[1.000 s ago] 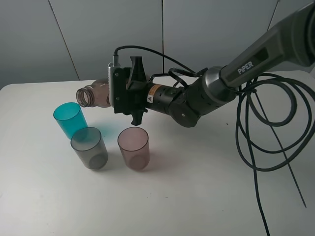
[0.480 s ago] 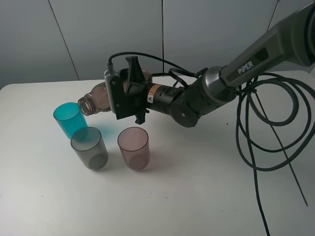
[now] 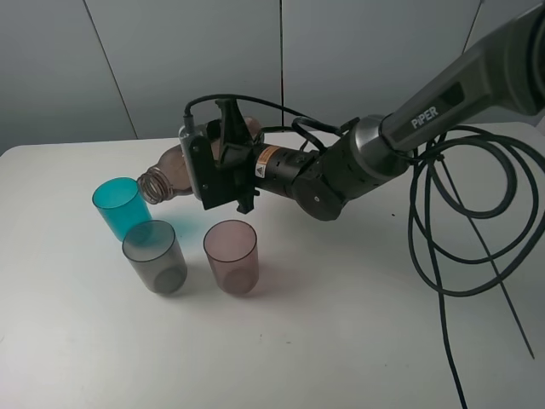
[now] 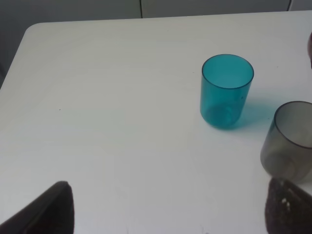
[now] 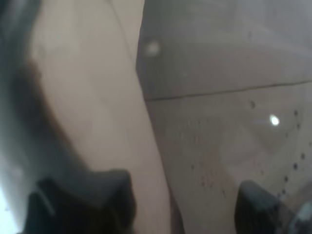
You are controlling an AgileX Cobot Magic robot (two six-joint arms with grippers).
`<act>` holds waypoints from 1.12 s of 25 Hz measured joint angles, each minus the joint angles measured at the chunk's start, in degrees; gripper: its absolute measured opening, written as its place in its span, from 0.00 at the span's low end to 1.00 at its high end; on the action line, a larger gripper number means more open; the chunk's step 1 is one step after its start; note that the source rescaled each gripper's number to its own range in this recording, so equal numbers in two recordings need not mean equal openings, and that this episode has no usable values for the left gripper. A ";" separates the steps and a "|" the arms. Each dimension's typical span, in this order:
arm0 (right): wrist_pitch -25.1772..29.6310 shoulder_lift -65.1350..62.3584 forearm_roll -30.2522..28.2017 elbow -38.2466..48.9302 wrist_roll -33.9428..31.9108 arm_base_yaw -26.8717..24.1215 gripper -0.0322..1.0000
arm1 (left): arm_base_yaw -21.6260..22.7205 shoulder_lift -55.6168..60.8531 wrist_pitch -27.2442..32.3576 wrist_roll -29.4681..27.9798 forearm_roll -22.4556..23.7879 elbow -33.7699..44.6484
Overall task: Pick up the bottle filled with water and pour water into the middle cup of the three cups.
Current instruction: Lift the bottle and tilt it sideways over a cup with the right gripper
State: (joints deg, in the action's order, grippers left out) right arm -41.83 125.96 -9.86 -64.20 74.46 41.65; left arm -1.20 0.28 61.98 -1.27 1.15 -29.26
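Observation:
My right gripper [image 3: 226,160] is shut on the smoky brown bottle [image 3: 173,175] and holds it tilted, open mouth down and to the left. The mouth hangs just right of the teal cup [image 3: 122,207] and above the far side of the smoky grey middle cup [image 3: 154,256]. I see no water stream. The pinkish-mauve cup [image 3: 231,256] stands to the right of the grey one. The bottle [image 5: 219,122] fills the right wrist view, blurred. My left gripper [image 4: 170,214] is open and empty, low over the table near the teal cup [image 4: 226,91] and grey cup [image 4: 290,141].
The white table [image 3: 341,324] carries the three cups at the left. Black cables [image 3: 460,221] loop over its right side. A grey wall stands behind the table.
My right gripper has rolled and tipped the bottle from level to mouth-down, bringing the mouth lower and closer to the cups. The cups have not moved.

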 joint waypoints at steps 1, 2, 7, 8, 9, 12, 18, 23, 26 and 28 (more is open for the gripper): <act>0.00 0.00 0.08 0.00 0.08 0.00 0.04 | 0.00 0.00 0.00 0.00 0.00 0.00; 0.00 0.00 0.21 0.00 0.13 0.00 0.04 | 0.00 0.00 0.00 0.00 0.00 0.00; 0.00 0.00 0.43 0.00 3.11 0.00 0.04 | 0.00 0.00 0.00 0.00 0.00 0.00; 0.00 0.00 0.43 0.00 3.54 0.00 0.04 | 0.00 0.00 0.00 0.00 0.00 0.00; 0.00 0.00 0.43 0.00 3.65 0.00 0.04 | 0.00 0.00 0.00 0.00 0.00 0.00; 0.00 0.00 0.55 0.00 4.13 0.00 0.04 | 0.00 0.00 0.00 0.00 0.00 0.00; 0.00 0.00 0.55 0.00 4.26 0.00 0.04 | 0.00 0.00 0.00 0.00 0.00 0.00; 0.00 0.00 0.55 0.00 4.38 0.00 0.04 | 0.00 0.00 0.00 0.00 0.00 0.00; 0.00 0.00 0.79 0.00 4.38 0.21 0.04 | 0.00 0.00 0.00 0.00 0.00 0.00; 0.00 0.00 1.03 0.00 4.94 0.33 0.04 | 0.00 0.00 0.00 0.00 0.00 0.00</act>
State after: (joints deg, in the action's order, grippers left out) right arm -41.83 125.96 -8.83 -64.20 79.40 41.98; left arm -1.20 0.28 61.98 -1.27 1.15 -29.26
